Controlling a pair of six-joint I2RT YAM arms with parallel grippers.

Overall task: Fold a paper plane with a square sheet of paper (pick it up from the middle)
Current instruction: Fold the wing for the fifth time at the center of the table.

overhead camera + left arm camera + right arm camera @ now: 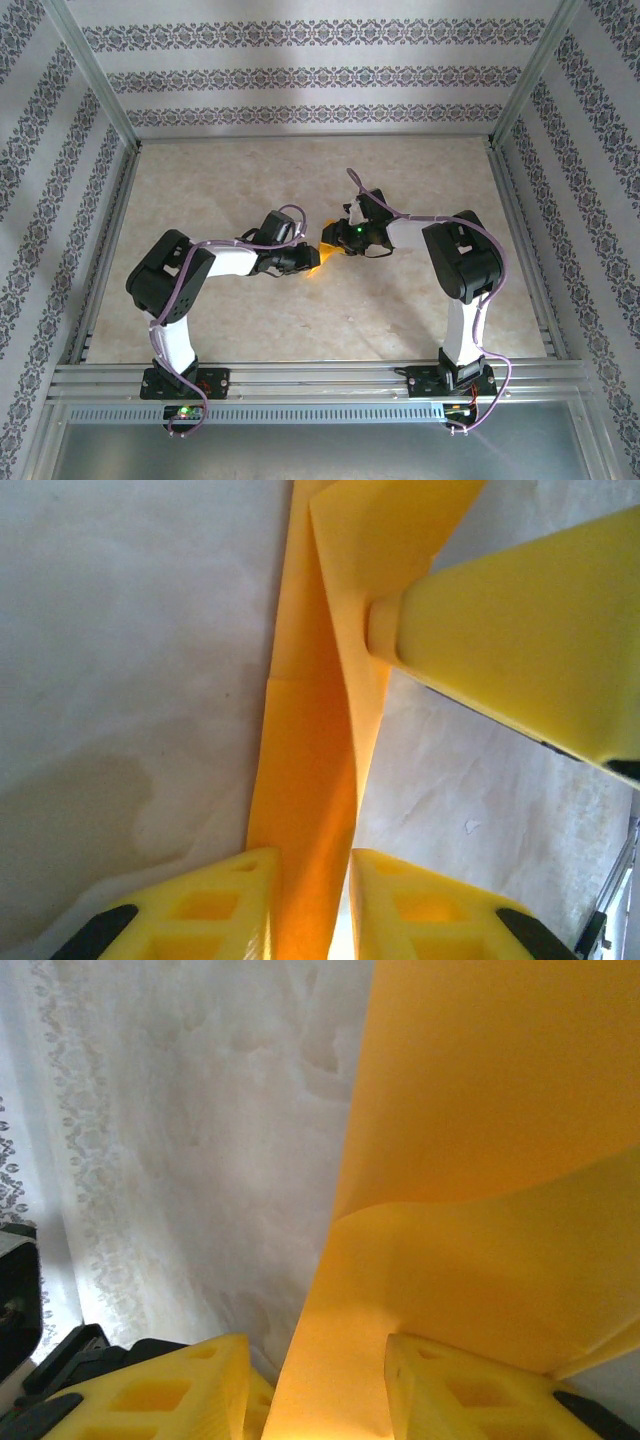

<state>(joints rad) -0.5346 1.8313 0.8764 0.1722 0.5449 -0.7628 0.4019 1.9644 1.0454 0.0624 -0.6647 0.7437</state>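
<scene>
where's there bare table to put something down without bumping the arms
The far part of the table, from the left pincer and right pincer up to the back wall, is bare; so is the near strip between the two arm bases. Crowded at the centre, where both pincers meet at the orange paper.

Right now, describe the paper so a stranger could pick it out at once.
On the beige table, look where the two arms meet. The folded sheet of paper runs between the left gripper and the right gripper, passing through the fingers of both. It alone is thin, creased and bright orange; the fingers are blocky yellow.
</scene>
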